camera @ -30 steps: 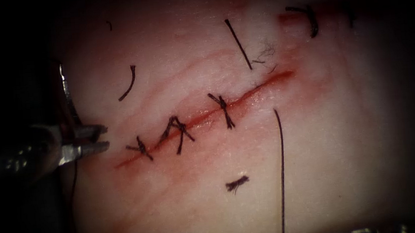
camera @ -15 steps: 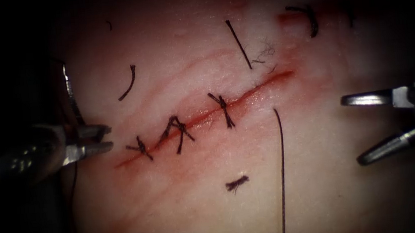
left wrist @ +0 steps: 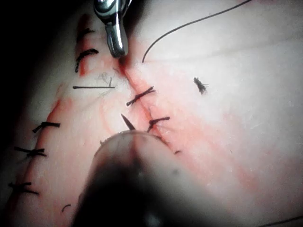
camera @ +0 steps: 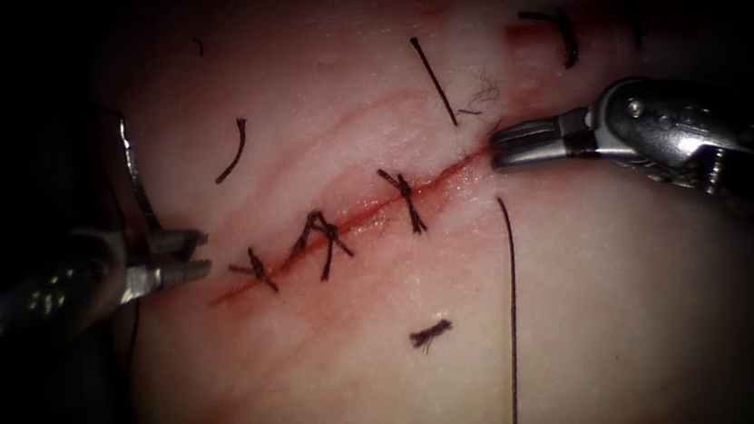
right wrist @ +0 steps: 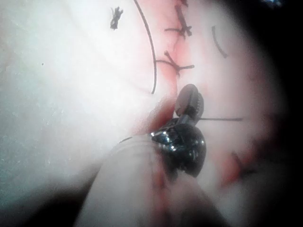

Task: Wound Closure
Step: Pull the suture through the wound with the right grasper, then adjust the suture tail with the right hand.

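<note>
While the left tool [camera: 194,255] sits at the left end of the cut [camera: 368,208], its jaws are clamped on the needle [camera: 135,174] at the lower part of its curve; the needle rises clear of the tissue [camera: 604,311]. The right tool [camera: 503,144] rests at the right end of the cut, jaws together and holding nothing. Three stitches [camera: 320,240] cross the cut between the tools. A loose thread [camera: 512,319] runs down from just below the right tool. The left wrist view adds a second stitched cut [left wrist: 42,137] beside the first. In the right wrist view, the right tool's closed tips [right wrist: 188,101] lie near the thread's end.
</note>
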